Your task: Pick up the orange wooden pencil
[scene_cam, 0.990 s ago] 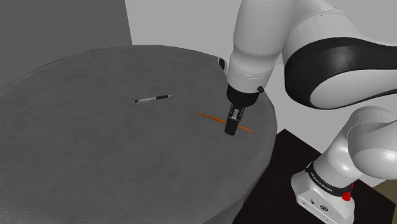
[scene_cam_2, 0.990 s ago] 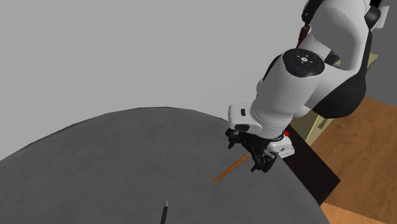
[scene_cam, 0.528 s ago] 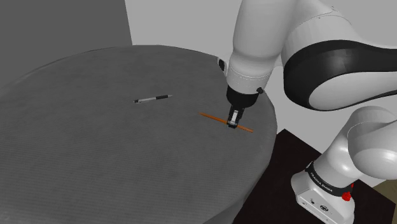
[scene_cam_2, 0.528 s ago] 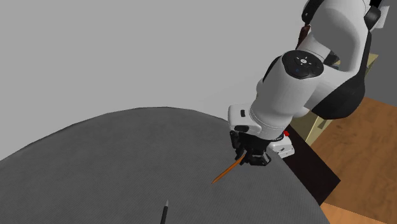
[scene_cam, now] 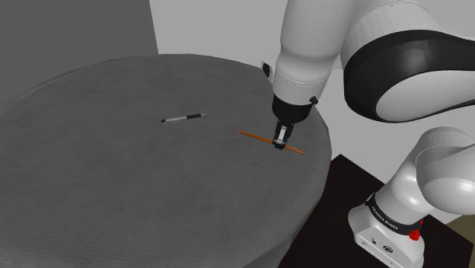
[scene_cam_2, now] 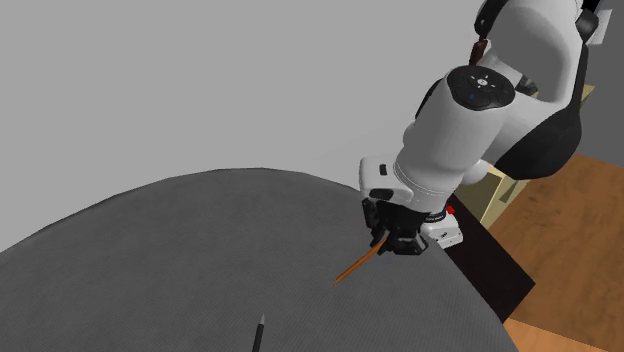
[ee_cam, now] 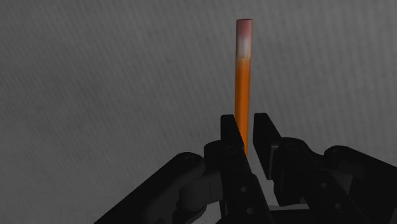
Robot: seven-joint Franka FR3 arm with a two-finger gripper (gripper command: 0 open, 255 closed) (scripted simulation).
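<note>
The orange pencil is a thin stick with a pinkish end, near the round grey table's edge closest to the stand. My black gripper points down from above and is shut on the pencil near its middle. In the second exterior view the pencil slants down out of the gripper, just above the tabletop. In the wrist view the pencil runs straight out from between the fingers of the gripper, its pale end farthest away.
A grey and black pen lies on the table farther from the stand, seen too in the second exterior view. The table edge drops off just beyond the gripper. The arm's stand sits on a dark floor patch.
The fingers went from open around the pencil to shut on it. Since then the gripper and pencil have risen a little off the tabletop.
</note>
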